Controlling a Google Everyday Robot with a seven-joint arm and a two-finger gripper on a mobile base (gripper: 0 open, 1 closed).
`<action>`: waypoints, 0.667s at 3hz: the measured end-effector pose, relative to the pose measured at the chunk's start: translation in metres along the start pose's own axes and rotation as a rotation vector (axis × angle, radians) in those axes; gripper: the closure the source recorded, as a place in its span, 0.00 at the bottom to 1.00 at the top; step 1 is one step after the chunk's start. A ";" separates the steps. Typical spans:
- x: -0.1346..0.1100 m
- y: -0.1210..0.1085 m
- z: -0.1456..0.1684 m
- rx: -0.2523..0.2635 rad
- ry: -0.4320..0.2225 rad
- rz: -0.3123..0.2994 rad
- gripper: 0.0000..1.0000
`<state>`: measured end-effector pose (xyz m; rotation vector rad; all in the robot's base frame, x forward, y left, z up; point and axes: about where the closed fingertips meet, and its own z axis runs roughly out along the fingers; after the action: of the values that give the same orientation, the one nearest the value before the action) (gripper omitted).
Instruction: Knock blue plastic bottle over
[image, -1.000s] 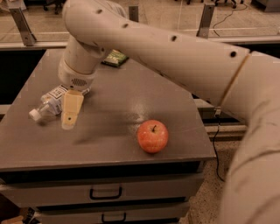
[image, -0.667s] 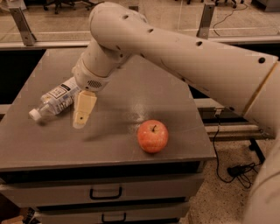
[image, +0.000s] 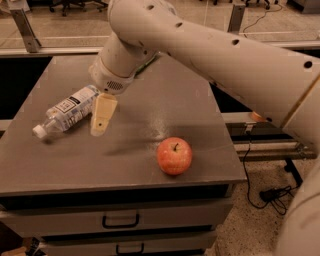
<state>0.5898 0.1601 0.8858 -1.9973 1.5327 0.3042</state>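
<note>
The blue plastic bottle (image: 67, 111) lies on its side on the left part of the grey table top (image: 165, 110), its white cap pointing to the front left. It is clear with a white label. My gripper (image: 101, 120) hangs just right of the bottle's base, its cream fingers (image: 104, 113) pointing down toward the table, close to the bottle.
A red apple (image: 174, 155) sits on the table toward the front right. Drawers (image: 120, 220) run below the table's front edge. My large white arm (image: 225, 55) crosses the upper right. A cable and plug (image: 272, 192) lie on the floor at right.
My arm and gripper have moved up and to the right, uncovering the bottle. The bottle stays lying on its side. The apple has not moved.
</note>
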 end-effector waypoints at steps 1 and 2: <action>0.022 -0.037 -0.057 0.118 0.037 -0.027 0.00; 0.041 -0.070 -0.123 0.266 0.104 -0.051 0.00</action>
<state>0.6469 0.0666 0.9849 -1.8615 1.4958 -0.0253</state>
